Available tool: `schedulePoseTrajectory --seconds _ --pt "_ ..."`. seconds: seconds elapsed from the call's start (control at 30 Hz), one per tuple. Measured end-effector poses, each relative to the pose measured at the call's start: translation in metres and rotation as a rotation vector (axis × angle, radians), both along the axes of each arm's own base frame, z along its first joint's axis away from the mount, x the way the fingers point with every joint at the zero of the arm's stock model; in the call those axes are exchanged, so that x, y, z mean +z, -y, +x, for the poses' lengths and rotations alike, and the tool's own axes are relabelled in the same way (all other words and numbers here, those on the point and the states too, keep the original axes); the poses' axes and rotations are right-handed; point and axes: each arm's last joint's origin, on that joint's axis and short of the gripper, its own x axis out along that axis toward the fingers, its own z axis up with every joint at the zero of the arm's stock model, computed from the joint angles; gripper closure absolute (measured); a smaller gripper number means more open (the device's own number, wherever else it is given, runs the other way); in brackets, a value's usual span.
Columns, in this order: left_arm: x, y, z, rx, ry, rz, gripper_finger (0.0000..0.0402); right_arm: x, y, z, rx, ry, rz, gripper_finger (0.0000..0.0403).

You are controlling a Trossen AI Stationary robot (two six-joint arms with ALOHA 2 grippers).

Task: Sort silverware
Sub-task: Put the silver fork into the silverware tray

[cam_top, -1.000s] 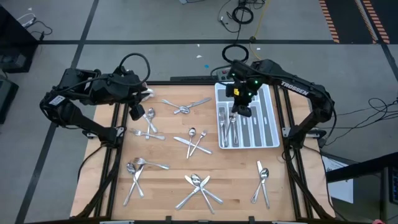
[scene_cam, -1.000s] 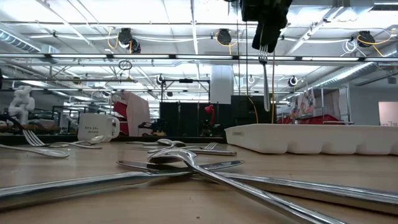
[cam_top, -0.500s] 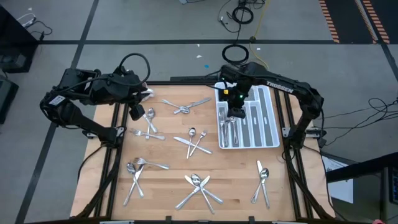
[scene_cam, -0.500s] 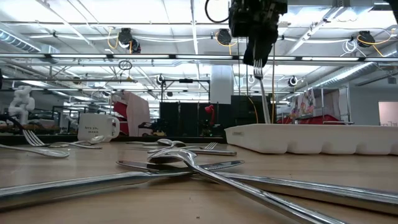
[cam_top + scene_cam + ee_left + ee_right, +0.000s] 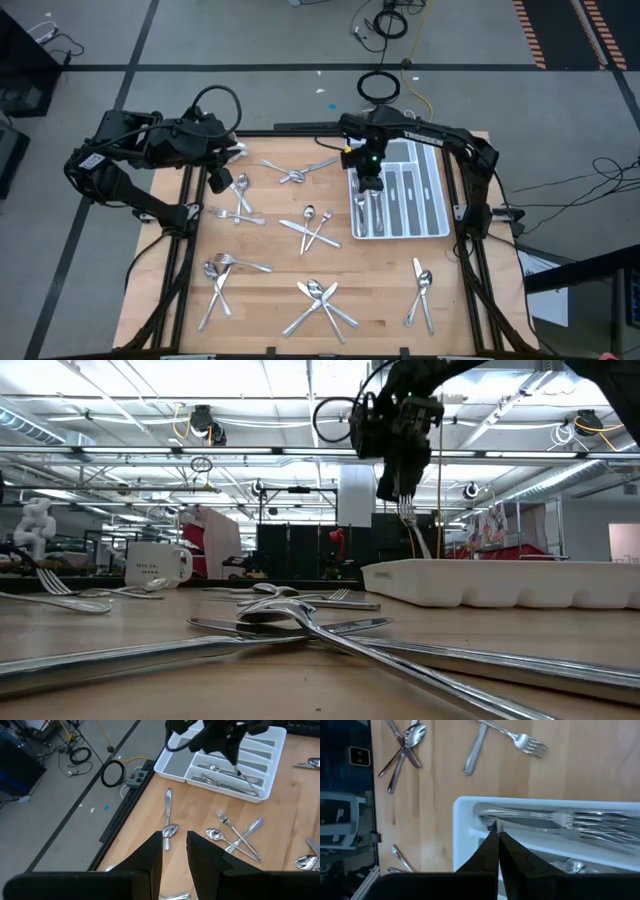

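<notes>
Fingers of my right gripper [image 5: 497,831] pinch a stiff, slick fork [image 5: 412,532] by its tined end over the tray's [image 5: 432,205] nine-o'clock slot; left gripper [image 5: 174,851] waits, slightly parted.

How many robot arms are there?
2. The left arm waits by the table's left edge; the right arm reaches over the tray, the right gripper holding a fork.

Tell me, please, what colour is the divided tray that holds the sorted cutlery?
The tray is white, clearest in the high view.
</notes>
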Motion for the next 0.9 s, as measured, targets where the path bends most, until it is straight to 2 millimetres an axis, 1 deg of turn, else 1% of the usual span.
schedulePoseTrajectory --seconds 0.17,0.3,0.5,0.6,0.77,0.9 --pt "0.0 0.0 0.0 0.0 0.0 0.0 0.0308 -0.015 0.015 0.003 -0.003 0.005 -0.007 0.0403" --pt "0.0 0.0 0.0 0.0 0.0 0.0 0.0308 -0.023 0.032 0.002 -0.024 0.031 -0.029 0.0403" --pt "0.0 0.0 0.0 0.0 0.0 0.0 0.0308 -0.023 0.059 -0.01 -0.091 0.074 -0.062 0.0403" --pt "0.0 0.0 0.0 0.0 0.0 0.0 0.0308 -0.023 0.068 -0.016 -0.125 0.069 -0.061 0.0403" --pt "0.0 0.0 0.0 0.0 0.0 0.0 0.0308 -0.027 0.07 -0.018 -0.129 0.067 -0.056 0.0403" --pt "0.0 0.0 0.0 0.0 0.0 0.0 0.0308 -0.039 0.067 -0.022 -0.127 0.037 -0.033 0.0403"
